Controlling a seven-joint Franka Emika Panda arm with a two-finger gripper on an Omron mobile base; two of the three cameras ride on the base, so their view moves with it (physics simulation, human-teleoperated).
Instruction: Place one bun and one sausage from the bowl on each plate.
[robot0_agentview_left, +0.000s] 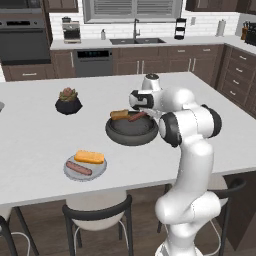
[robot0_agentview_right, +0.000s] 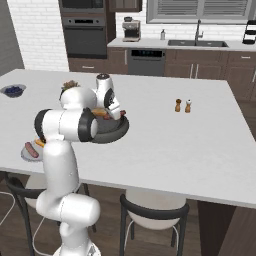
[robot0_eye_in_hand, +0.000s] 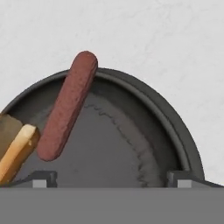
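Step in hand: I am working on the second serving; one plate (robot0_agentview_left: 70, 172) near the tabletop's (robot0_agentview_left: 30, 145) front edge is already carrying a bun (robot0_agentview_left: 89, 157) and a sausage (robot0_agentview_left: 78, 168), so I judge the task about half done.
End effector: my end effector (robot0_eye_in_hand: 111, 178) is hanging over the bowl (robot0_agentview_left: 131, 133), fingers (robot0_eye_in_hand: 43, 178) spread wide with nothing between them.
Bowl: it is sitting mid-tabletop, just in front of my wrist, with one bun (robot0_eye_in_hand: 15, 151) and one sausage (robot0_eye_in_hand: 68, 105) left inside.
Sausage in bowl: it is leaning on the far wall, its upper end poking over the rim, its lower end on the bowl floor beside the bun.
Bun in bowl: it is lying at the left edge of the hand view, close beside the sausage's lower end; I cannot tell whether they are touching.
Second plate: I am not able to place it from here.
Next move, as I judge it: I am needing to shift left so one item sits between my fingers, turn my wrist so they close across it, then descend and close.
Caution: the two items are lying close, so a grab could nudge the other.
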